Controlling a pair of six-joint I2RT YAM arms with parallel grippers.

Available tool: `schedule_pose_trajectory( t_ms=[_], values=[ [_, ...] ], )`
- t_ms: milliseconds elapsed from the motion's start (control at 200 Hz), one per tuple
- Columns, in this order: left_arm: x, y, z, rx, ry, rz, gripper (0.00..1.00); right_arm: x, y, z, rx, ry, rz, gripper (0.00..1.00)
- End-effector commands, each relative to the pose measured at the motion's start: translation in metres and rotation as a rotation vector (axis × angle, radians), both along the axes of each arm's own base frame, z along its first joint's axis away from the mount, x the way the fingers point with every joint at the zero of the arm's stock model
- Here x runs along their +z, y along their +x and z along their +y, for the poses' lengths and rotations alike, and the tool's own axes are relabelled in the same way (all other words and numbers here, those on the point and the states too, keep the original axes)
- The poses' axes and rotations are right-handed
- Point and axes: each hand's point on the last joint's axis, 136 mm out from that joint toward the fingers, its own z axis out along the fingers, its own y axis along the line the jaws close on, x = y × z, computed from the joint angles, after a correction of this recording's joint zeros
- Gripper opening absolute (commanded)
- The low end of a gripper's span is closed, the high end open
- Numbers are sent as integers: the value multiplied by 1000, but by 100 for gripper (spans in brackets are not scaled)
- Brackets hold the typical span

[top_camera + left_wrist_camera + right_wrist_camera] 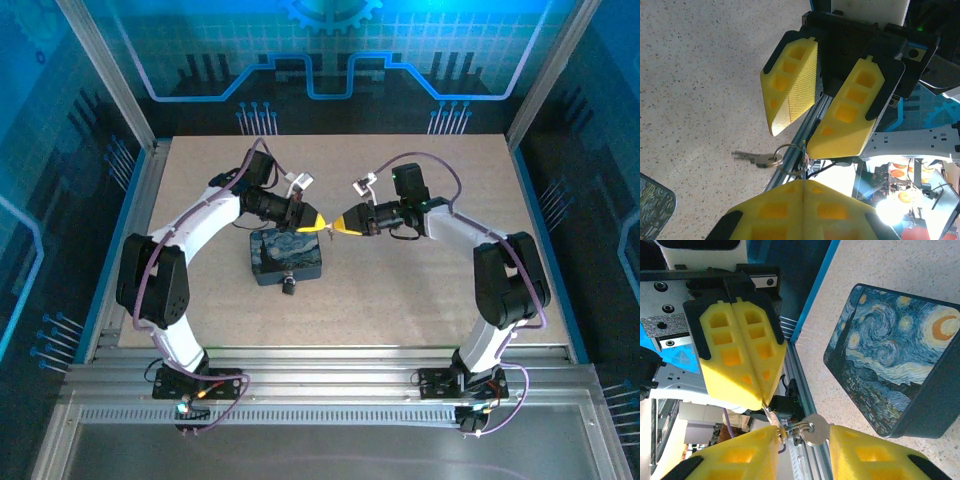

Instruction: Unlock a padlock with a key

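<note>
Silver key [756,159] hanging from clamped left pincer [804,181], right pincer [804,432] parted, overhead padlock [289,286] beside box [286,256]

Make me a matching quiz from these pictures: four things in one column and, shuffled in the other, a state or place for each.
1 left claw
2 right claw
3 padlock
4 key

A at the near side of the box
B open
C shut
D dangling between the claws

Pairs: 1-C, 2-B, 3-A, 4-D
</note>
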Motion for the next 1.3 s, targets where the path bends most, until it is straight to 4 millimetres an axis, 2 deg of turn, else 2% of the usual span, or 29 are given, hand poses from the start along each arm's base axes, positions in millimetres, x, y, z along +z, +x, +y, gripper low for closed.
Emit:
schedule_pose_trajectory(
  t_ms=[0, 125, 305, 715, 840, 1210, 1295],
  values=[
    [8, -5, 2, -10, -36, 2, 0, 18, -8, 4, 27, 47, -40, 30],
    [8, -5, 1, -8, -37, 4, 0, 19, -11, 5, 30, 48, -42, 27],
    [8, -6, 1, -5, -39, 4, 0, 21, -12, 6, 30, 52, -43, 18],
    [10, -5, 1, 0, -61, 6, 0, 17, -17, 12, 47, 53, -20, 19],
    [9, -6, 1, -1, -63, 7, 0, 18, -16, 13, 45, 61, -22, 13],
    [9, -7, 1, 0, -85, 9, 0, 18, -19, 16, 58, 89, -12, 15],
    [8, -8, 1, -2, -90, 11, 0, 20, -20, 16, 61, 100, -15, 13]
  ],
)
